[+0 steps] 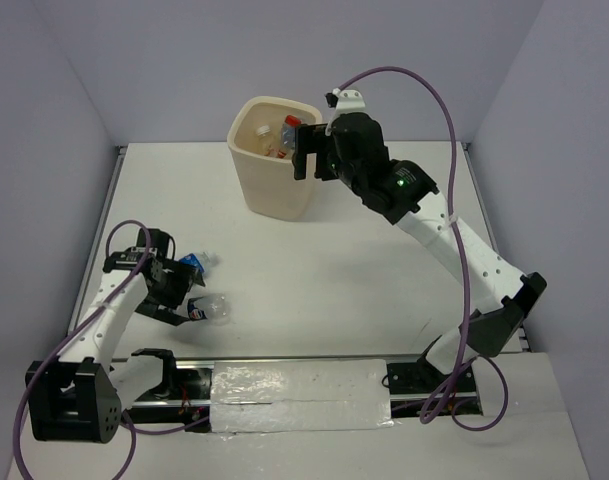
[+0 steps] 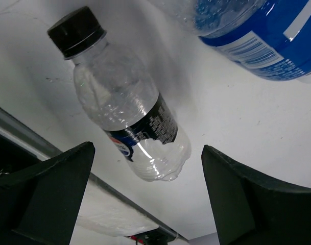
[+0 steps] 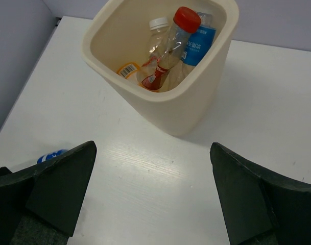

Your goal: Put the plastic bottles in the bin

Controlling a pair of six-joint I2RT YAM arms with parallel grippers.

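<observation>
Looking down on a white table (image 1: 334, 270) with two robot arms mounted at its near edge. The largest object is the bin (image 1: 269, 195), tall and cream-coloured, standing upright at the far centre of the table. The right gripper (image 3: 152, 168) hangs close to the bin's right side, jaws spread wide with nothing between them. The left gripper (image 2: 146, 153) is at the near left, also spread wide and pointing down.

Several plastic bottles lie inside the bin, among them a red-capped bottle (image 3: 173, 46) leaning upright, a blue-labelled one (image 3: 196, 48) behind it and an orange-labelled one (image 3: 128, 69). Two more lie on the table at the near left, well apart from the bin. One is a blue-labelled bottle (image 2: 257, 35). Just beside it, a black-capped bottle (image 2: 124, 107) lies on its side under the open left jaws, untouched.

This bottle looks empty, so it is probably very light, thin-walled and springy, and apt to roll or slip out of a pinch. The safest hold is likely across the straight labelled middle, not the tapering neck or the small black cap (image 2: 76, 30).
</observation>
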